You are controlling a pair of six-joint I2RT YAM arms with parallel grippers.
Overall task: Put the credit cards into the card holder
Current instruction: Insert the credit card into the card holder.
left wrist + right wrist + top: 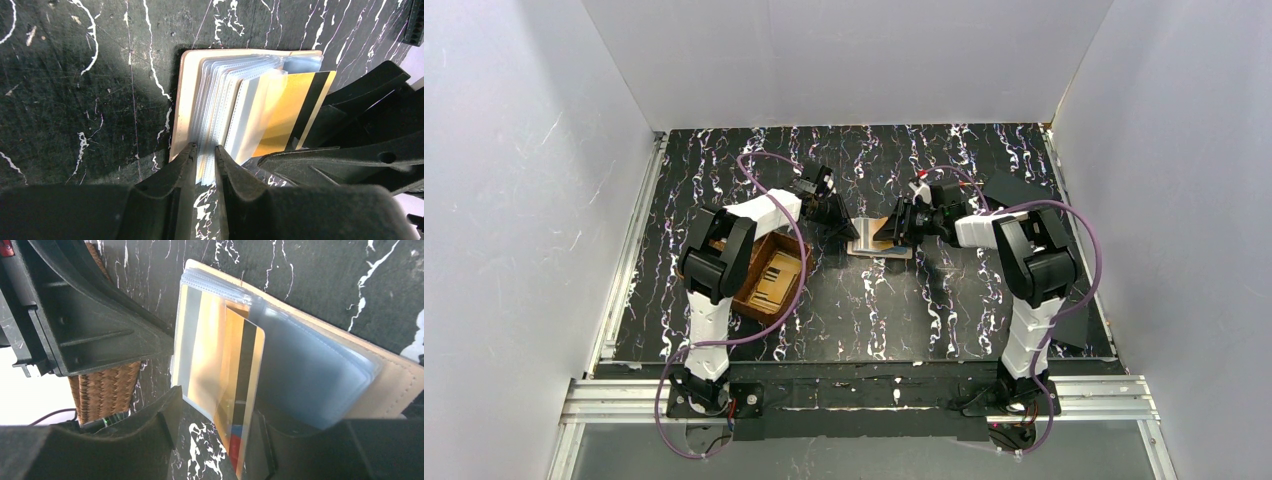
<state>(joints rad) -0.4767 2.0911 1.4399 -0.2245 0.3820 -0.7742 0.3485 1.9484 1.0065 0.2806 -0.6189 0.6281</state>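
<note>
Lying open at the middle of the worktop (874, 330), the card holder (880, 246) sits between the two hands. Its cream cover is flat on the black marbled surface and its clear sleeves (220, 95) fan up from the spine.

The left hand (205, 161) comes at it from the left with its fingers narrow. They are pinched on a bundle of those sleeves at the edge nearest that hand.

Right of the bundle, a gold card (243, 360) with a black stripe along its length stands tilted. Its far part is inside one sleeve and shows through the plastic. Its near part is bare, with red and blue print toward the end.

The right hand (217, 407) reaches in from the right with its fingers about half spread. The card's bare end runs down between them, close against one finger. Whether both fingers press on it I cannot tell.

Left of the card holder and nearer, a brown woven tray (746, 300) sits partly under the left arm. More tan credit cards (776, 278) lie in the compartment that shows. A black plate (1014, 188) lies at the far right of the worktop, well apart from the card holder.
</note>
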